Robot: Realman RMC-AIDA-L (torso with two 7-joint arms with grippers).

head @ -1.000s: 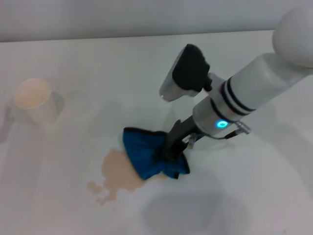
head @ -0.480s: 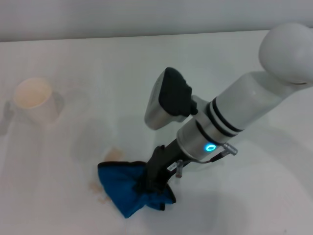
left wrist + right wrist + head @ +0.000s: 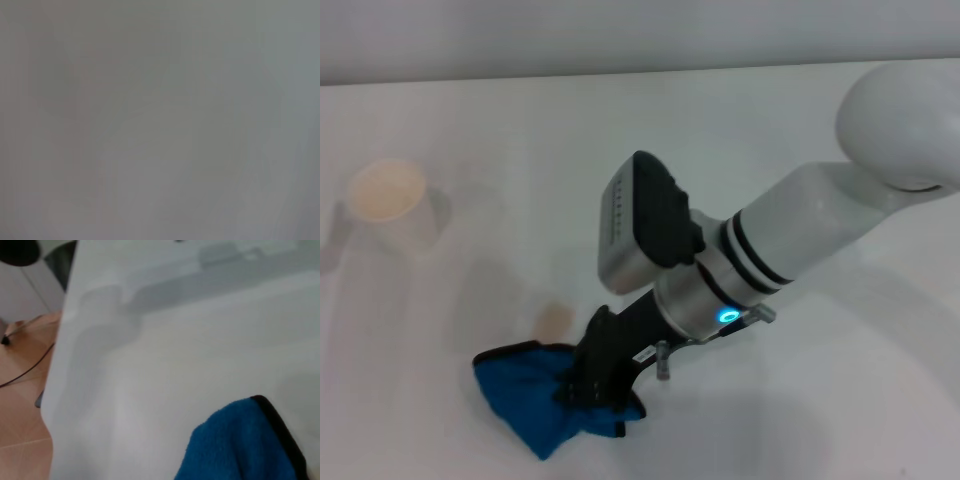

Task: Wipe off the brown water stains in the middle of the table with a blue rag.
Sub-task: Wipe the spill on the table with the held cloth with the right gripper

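Right gripper point(image 3: 588, 385) pinched the blue rag point(image 3: 525, 403), pressed on the table point(image 3: 840, 400) just below a remaining tan patch of the brown water stains point(image 3: 553, 320). Risk: that patch could stay unwiped if the stroke kept heading away from it. Left gripper not visible.

A plain, pale grey-white surface point(image 3: 160, 120) fills the left wrist view, with only faint, soft darker shading across that surface

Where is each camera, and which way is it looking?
Head view: up on the robot's head, looking down at the table, cup, stain; shows the right arm, its gripper on the rag.
Left wrist view: only a plain grey blur; no robot parts.
Right wrist view: low over the table, facing its far edge; no fingers.
Shared: head and right wrist views both show the rag.
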